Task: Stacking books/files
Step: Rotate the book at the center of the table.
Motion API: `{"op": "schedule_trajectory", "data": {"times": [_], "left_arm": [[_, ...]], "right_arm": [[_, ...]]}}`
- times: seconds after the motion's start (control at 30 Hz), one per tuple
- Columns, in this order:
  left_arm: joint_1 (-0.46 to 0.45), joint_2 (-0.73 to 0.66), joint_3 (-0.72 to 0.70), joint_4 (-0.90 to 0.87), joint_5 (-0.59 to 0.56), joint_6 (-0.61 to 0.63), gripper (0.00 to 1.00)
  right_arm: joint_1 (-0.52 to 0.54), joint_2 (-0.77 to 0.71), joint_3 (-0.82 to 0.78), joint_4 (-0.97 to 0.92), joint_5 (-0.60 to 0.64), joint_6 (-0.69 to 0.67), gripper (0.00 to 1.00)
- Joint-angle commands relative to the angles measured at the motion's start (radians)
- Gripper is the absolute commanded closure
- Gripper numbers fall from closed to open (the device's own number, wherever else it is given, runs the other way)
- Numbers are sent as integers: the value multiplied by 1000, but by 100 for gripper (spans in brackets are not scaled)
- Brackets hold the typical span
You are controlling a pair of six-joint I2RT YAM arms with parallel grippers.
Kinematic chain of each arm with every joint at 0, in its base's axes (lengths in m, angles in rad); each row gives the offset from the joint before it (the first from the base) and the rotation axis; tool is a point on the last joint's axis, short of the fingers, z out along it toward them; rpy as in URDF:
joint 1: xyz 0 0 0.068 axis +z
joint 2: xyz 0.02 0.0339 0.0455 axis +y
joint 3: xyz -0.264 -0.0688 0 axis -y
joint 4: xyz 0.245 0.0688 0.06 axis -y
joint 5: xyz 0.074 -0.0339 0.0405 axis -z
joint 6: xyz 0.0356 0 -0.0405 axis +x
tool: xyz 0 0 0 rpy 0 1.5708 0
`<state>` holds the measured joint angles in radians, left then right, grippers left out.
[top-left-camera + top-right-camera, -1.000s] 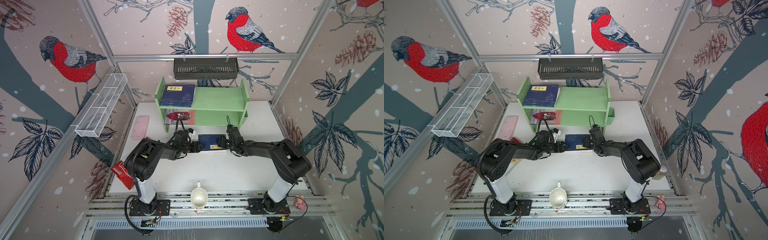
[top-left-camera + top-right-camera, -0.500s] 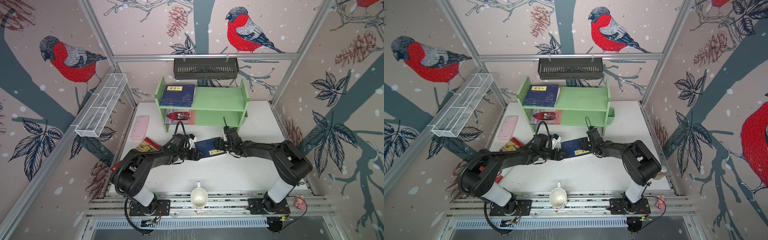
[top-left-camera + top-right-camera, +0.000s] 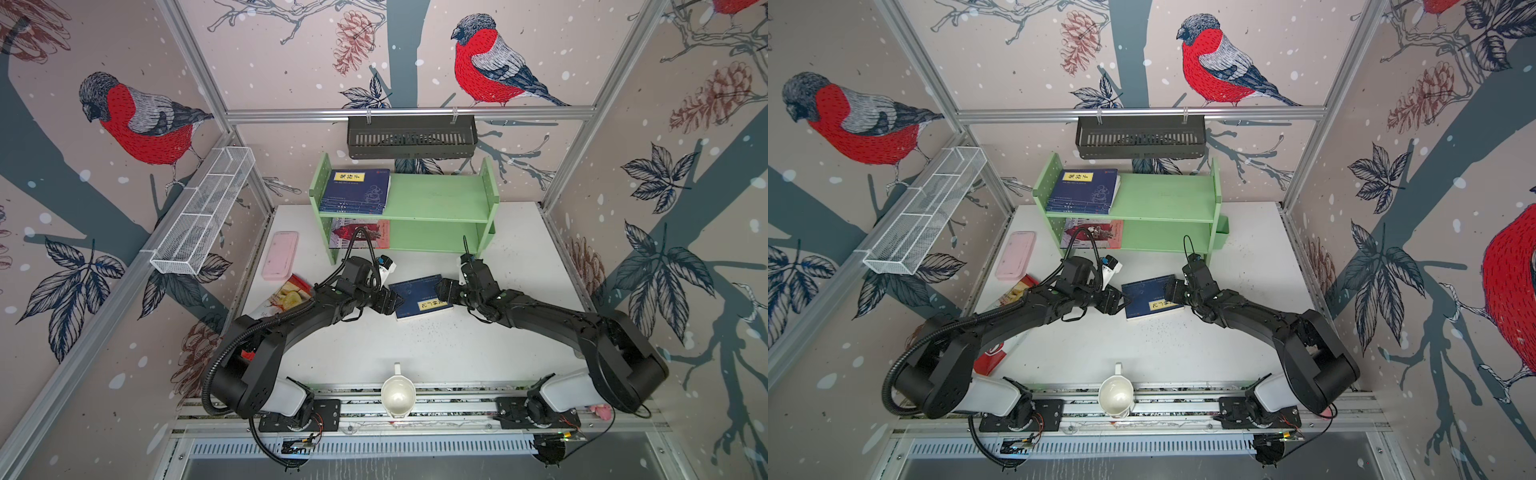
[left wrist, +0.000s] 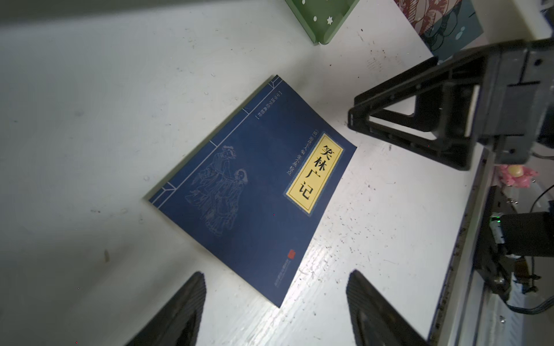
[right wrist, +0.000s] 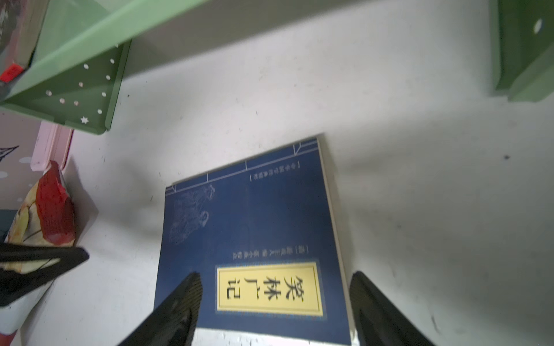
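Book: your navy paperback (image 3: 419, 296) lies flat on the surface (image 3: 436, 345), skewed, between the two claws and in front of the green shelf (image 3: 436, 199).
Cover: thin and matte, a rectangle with a yellow title label, pale line figures and a stitched-binding pattern along the spine; the page edge shows cream in the right wrist view (image 5: 254, 239).
Left claw: the left claw (image 4: 275, 274) is spread wide with ribbed black fingers (image 4: 192, 299), and one book corner sits in the gap, nothing pinched.
Right claw: the right claw (image 5: 274, 274) is also spread, straddling the label end; I cannot tell whether it touches the cover.
Surface: white and hard, scuffed and flecked with dark specks.
Shelf: painted boards with drilled side panels; a stack of navy books (image 3: 359, 191) lies on top and the pink-and-red book (image 3: 359, 232) below.
Since a second ago: the book lay square between your claws and now sits turned; your left arm has swung outward, uncovering the glossy crisp bag (image 3: 286, 297).
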<state>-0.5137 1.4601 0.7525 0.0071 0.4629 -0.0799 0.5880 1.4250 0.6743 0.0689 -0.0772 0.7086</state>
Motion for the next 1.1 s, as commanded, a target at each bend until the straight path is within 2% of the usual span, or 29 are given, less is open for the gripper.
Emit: {"op": "schedule_trajectory", "data": {"times": [0.0,0.3,0.63,1.07], "left_arm": [[-6,24,16,16,-35,129,25],[-27,115,56,123,-93,246,24],[-48,198,73,219,-156,265,24],[-52,296,127,242,-174,256,23]], "right_arm": [[8,-46,-19,-72,-17,69,21],[50,-95,-101,-71,-127,195,19],[57,-101,-192,69,-172,294,18],[55,-54,-209,149,-181,322,17]]}}
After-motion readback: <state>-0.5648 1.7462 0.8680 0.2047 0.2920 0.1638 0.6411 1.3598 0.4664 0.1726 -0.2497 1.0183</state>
